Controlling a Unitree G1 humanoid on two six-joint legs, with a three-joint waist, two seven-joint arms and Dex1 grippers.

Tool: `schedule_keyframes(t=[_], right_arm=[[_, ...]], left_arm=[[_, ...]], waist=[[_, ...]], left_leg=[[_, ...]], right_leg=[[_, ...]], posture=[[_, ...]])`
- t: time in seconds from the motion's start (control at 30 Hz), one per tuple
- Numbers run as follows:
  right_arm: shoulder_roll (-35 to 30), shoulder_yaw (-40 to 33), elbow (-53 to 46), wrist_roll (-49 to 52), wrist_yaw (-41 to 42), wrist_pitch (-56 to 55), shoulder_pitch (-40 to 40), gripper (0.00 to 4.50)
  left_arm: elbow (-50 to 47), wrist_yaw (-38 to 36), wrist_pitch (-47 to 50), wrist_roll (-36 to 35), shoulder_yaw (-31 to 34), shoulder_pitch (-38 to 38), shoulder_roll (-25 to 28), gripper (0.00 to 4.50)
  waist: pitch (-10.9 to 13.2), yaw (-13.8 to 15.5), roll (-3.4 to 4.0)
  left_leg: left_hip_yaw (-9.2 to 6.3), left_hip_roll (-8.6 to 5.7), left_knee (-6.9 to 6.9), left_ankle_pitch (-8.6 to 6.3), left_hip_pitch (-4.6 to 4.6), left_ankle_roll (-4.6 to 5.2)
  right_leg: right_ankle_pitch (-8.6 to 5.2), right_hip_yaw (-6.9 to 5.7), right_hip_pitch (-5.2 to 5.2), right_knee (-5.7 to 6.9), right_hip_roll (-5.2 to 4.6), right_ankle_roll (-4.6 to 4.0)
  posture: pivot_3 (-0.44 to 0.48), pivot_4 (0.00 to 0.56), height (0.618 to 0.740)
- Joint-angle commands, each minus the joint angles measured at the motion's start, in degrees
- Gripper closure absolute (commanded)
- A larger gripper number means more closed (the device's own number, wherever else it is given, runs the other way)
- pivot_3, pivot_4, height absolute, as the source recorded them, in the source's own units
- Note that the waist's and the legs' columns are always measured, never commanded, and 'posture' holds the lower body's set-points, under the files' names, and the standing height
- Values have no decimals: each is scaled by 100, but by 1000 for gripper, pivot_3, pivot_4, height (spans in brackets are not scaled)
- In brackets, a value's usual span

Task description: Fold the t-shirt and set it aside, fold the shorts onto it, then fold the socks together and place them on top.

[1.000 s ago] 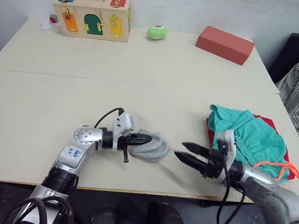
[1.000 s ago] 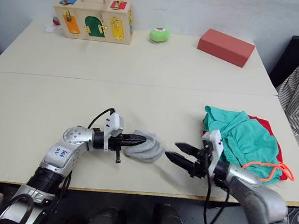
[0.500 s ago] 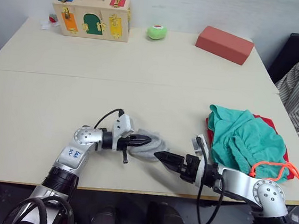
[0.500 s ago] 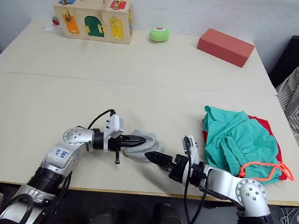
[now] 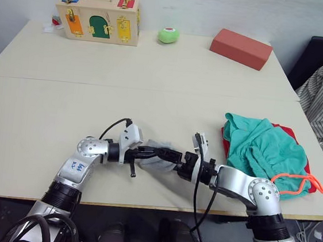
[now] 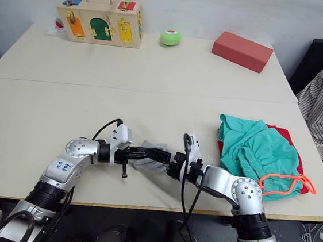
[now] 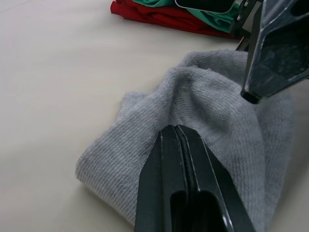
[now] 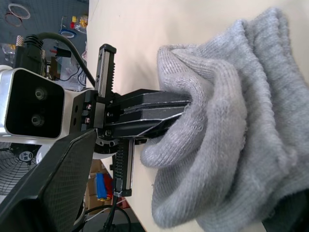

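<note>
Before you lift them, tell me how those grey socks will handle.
The socks look soft and floppy: they are bunched in folds where the left gripper is shut on them, so they would likely sag. Small knit fabric suggests they are light. The ribbed surface probably grips the fingers rather than slipping.

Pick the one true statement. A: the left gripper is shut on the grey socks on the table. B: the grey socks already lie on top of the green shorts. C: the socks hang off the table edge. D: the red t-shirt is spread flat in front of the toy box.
A: the left gripper has its fingers pinched together on the grey socks, which lie on the table apart from the shorts.
</note>
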Motion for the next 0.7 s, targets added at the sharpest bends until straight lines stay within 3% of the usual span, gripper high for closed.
schedule_keyframes(t=[0.03,0.37,0.5,0.6,0.7], right_arm=[[60,-72,244,-475,-103,-19,49,657],[154,-349,251,-748,176,85,147,4140],[-49,-669,-131,-405,465,192,314,4363],[-546,-1062,-655,197,740,336,620,4363],[-1226,-1643,-1131,925,956,301,1067,4364]], left_arm=[[60,20,57,113,-48,123,66,4500],[163,106,13,-63,188,52,2,4500],[-261,-167,815,-1104,857,-53,53,4500],[-859,-584,1380,-1740,1156,5,439,3880],[-1497,-604,1839,-2265,1397,18,665,2971]], waist=[[0,1,0],[-2,6,-1],[0,8,0],[5,22,7],[9,26,13]], left_leg=[[0,0,0,0,1,0],[0,0,-1,0,0,1],[-2,-2,-1,1,-4,6],[-3,-4,-2,2,-29,3],[-1,-6,-2,10,-40,-13]], right_leg=[[0,0,0,0,0,0],[0,0,1,-3,-1,0],[2,-1,3,-7,-5,3],[2,-3,-21,-8,-4,3],[2,-4,-23,-29,-5,4]], posture=[[0,150,740],[0,150,740],[0,150,740],[0,150,740],[0,150,740]])
